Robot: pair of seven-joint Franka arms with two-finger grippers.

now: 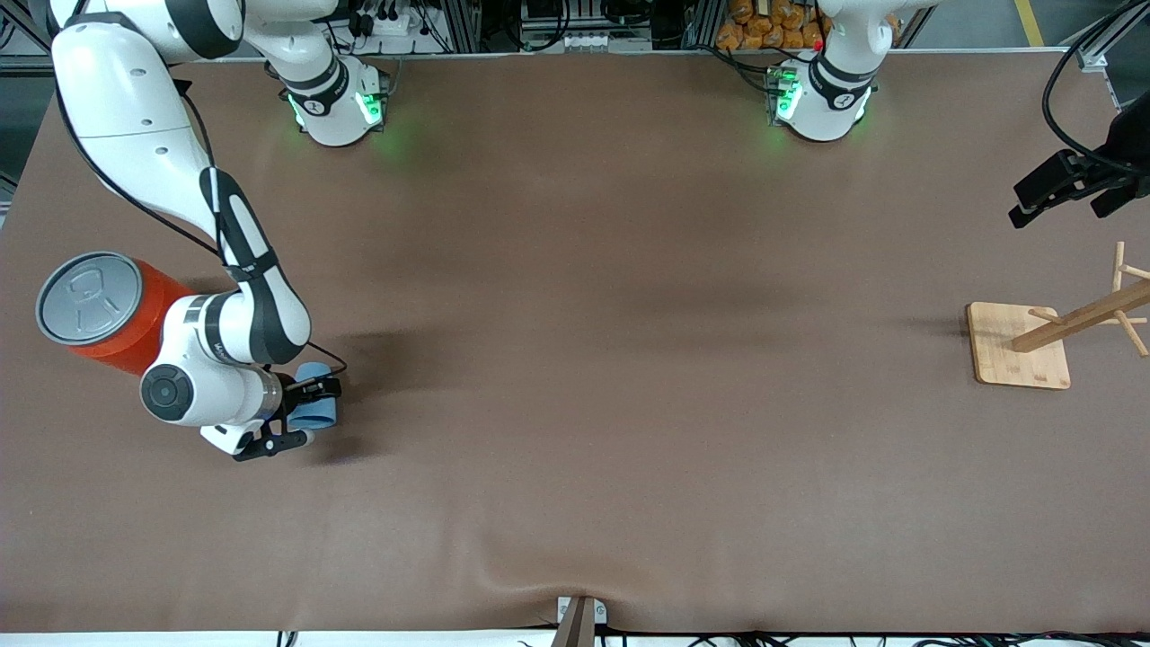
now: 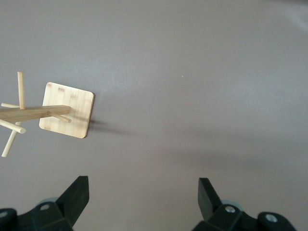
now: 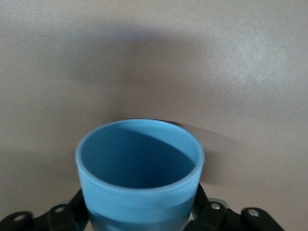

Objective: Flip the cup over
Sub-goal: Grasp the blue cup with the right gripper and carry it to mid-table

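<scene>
Cup [image 1: 316, 409]: small light blue tumbler, held in the right gripper [image 1: 305, 415] beside the orange can [image 1: 99, 312], at about 4 o'clock from the can in the front view, toward the right arm's end of the desk [image 1: 575, 359].
Cup attitude: lying roughly sideways in the front view; in the right wrist view the cup [image 3: 139, 168] shows its open mouth and darker blue inside.
Right gripper fingers: clamped on the cup, one on each side of its wall.
Left gripper [image 1: 1069, 190]: waiting up in the air at the left arm's end of the desk, at about 12 o'clock from the wooden rack [image 1: 1051, 337]; fingers [image 2: 77, 192] apart, nothing between them.
Progress: grasp made and the cup apparently mid-turn; judged about halfway.
Remaining: finishing the turn, setting the cup down, letting go.
Hidden: the cup's base, covered by the right gripper in both views; whether the cup touches the desk cannot be told.
Cut off: top of the wooden rack at the front view's edge; most of the left arm.
</scene>
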